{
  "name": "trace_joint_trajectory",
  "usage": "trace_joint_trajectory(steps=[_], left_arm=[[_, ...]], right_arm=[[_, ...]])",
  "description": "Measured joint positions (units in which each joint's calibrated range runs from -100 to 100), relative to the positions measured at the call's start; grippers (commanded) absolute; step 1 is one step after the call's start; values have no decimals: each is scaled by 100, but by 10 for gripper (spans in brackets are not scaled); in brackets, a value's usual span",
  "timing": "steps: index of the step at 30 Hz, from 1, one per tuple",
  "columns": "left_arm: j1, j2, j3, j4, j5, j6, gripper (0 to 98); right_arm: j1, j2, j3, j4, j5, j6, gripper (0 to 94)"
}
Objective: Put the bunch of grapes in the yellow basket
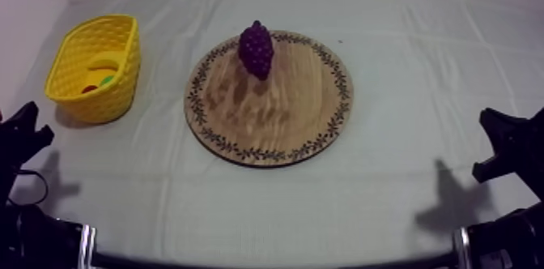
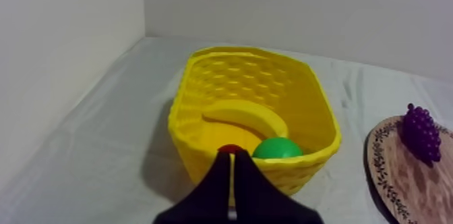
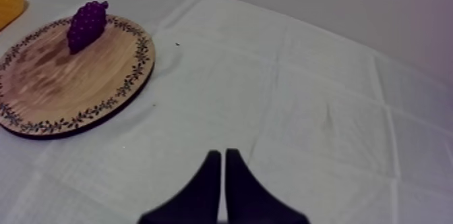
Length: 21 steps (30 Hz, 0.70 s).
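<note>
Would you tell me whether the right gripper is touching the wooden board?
Apart. The right wrist view shows a stretch of bare cloth between the shut right gripper and the wooden board.

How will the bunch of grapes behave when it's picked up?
The bunch of grapes looks like one moulded toy piece, so probably stiff and light. Its bumpy, tapering surface may make a grip slip. Resting on the flat wooden board, it seems unlikely to roll.

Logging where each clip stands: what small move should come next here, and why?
Probably lift the left pincer, shut and at rest, toward the bunch of grapes: it lies untouched on the wooden board, at the back edge.
</note>
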Motion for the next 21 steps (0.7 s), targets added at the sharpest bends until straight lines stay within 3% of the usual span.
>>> trace_joint_trajectory(steps=[4,12,16,21], left_arm=[[-13,0,0,95,149,102,2],[-13,0,0,102,141,736,12],[-13,0,0,102,195,722,4],[-31,0,-7,108,304,439,1]], right_arm=[[0,0,0,0,0,0,4],[0,0,0,0,0,0,4],[0,0,0,0,0,0,4],[0,0,0,0,0,0,4]])
